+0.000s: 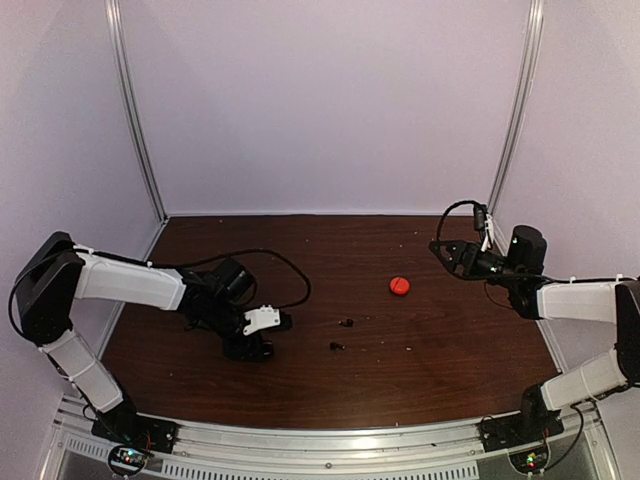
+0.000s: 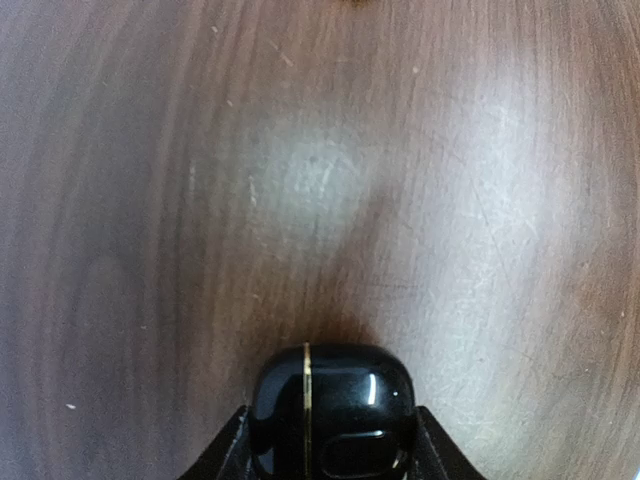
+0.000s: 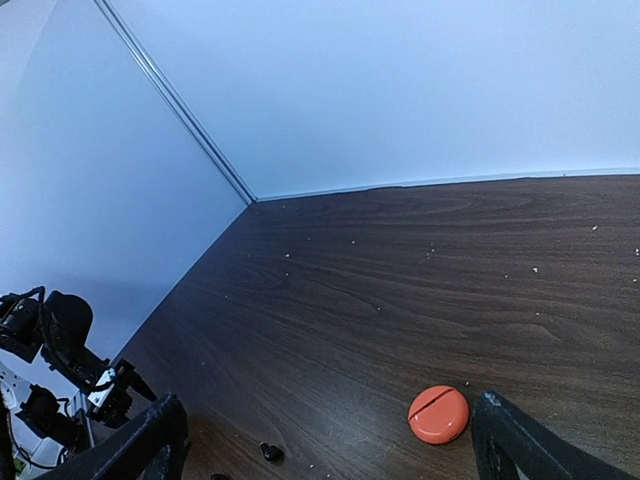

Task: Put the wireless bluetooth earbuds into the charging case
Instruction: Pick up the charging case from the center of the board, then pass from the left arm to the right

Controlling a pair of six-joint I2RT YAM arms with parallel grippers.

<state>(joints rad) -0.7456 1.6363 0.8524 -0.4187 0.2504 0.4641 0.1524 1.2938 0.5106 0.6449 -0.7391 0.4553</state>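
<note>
Left tool (image 2: 333, 455) straddles the black case (image 2: 333, 400) — gripping or not, I cannot tell. Right tool (image 3: 330, 440) hangs wide open, empty. Earbuds (image 1: 346, 322) lie loose on the counter (image 1: 450, 340) — the glossy case could squirt free when squeezed.

Lab test booth — plain walls (image 1: 330, 100), aluminium frame (image 1: 135, 110)

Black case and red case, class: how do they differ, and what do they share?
The black case is glossy with a gold band; the red case is matte with a dark slit. The black case sits between the left tool's fingers; the red case lies free on the table. Both are small, rounded.
</note>
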